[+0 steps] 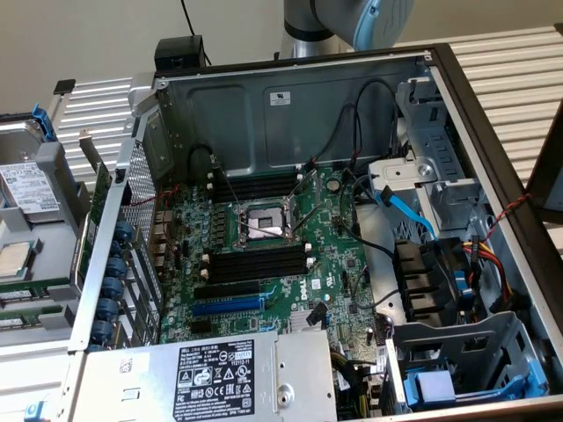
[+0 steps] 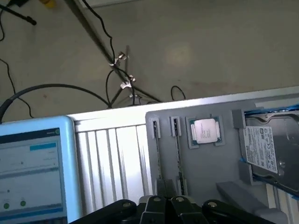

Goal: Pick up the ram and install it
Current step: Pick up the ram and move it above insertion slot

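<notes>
Two ram sticks stand on edge in narrow grooves of a grey parts tray [image 2: 224, 163], one ram stick [image 2: 156, 149] beside the other [image 2: 176, 147]. My gripper [image 2: 167, 201] hovers over the near ends of these grooves, its fingers shut together with nothing between them. In the exterior view the same tray [image 1: 44, 220] lies outside the case at the exterior view's left, with a green ram edge [image 1: 35, 299] showing. The open computer case holds the motherboard [image 1: 334, 264] with long black memory slots [image 1: 259, 264], all bare. Part of the arm [image 1: 352, 19] shows above the case's back wall.
The tray also holds a processor [image 2: 204, 130] and a hard drive [image 2: 268, 149]. A lit screen [image 2: 28, 172] stands beside a ribbed metal table top [image 2: 112, 158]. Inside the case are a blue expansion slot [image 1: 227, 306], an open processor socket [image 1: 262, 221], a power supply [image 1: 211, 378], and cables [image 1: 405, 207].
</notes>
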Controlling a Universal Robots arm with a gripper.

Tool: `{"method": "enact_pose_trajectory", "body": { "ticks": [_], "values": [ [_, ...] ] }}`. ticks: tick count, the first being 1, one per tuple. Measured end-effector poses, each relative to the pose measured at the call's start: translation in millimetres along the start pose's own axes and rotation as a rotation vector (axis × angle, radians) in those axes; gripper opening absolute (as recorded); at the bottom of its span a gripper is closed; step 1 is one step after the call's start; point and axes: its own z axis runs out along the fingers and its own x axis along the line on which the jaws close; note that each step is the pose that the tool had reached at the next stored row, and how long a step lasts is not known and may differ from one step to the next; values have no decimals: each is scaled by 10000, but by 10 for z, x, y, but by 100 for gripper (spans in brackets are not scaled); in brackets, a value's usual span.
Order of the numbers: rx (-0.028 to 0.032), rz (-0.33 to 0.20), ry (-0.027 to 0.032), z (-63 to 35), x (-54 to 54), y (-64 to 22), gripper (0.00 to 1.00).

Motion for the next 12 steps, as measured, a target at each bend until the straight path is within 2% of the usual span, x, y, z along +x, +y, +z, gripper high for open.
{"method": "enact_pose_trajectory", "body": {
  "ticks": [1, 3, 7, 10, 12],
  "values": [
    [2, -180, 11, 11, 0, -1, 11],
    [54, -531, 35, 23, -1, 0, 11],
    [252, -1126, 70, 44, -1, -2, 11],
    [420, -1330, 84, 61, -2, -14, 11],
    [513, -1418, 89, 75, -7, -23, 11]
  ]
}}
